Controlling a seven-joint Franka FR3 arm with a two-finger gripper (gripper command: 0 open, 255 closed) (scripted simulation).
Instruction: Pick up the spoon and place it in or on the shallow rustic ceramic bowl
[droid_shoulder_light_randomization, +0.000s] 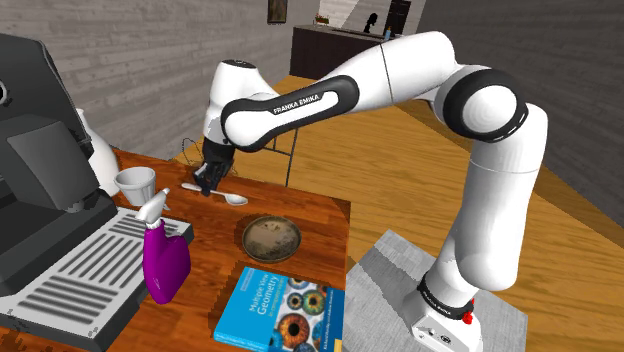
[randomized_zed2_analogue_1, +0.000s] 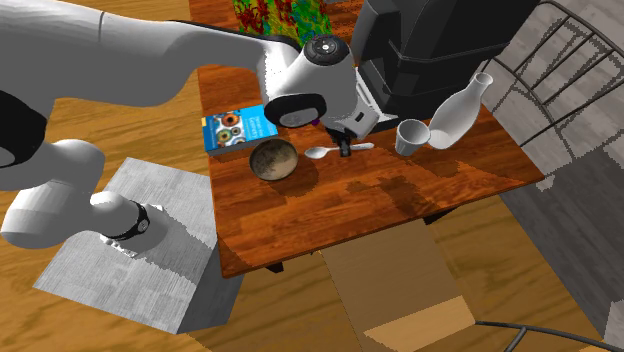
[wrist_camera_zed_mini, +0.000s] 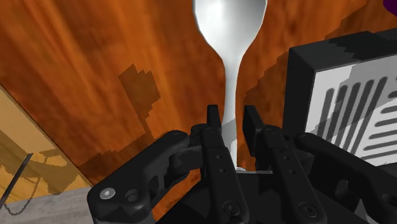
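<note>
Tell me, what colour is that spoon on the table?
The spoon is pale silvery grey; the wrist view shows it best.

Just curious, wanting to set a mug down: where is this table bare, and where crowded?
Bare: the wide strip of table between the spoon, cup and the edge by the cardboard box. Crowded: around the bowl, book, spray bottle and machine.

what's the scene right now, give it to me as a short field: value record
spoon: pale spoon, lying on the wooden table, bowl end pointing away from the pincer
pincer: down at the spoon's handle, shut on it
bowl: shallow brown bowl, empty, apart from the spoon
nearby: white cup, purple spray bottle, blue book
task state: spoon not yet in the bowl
</note>
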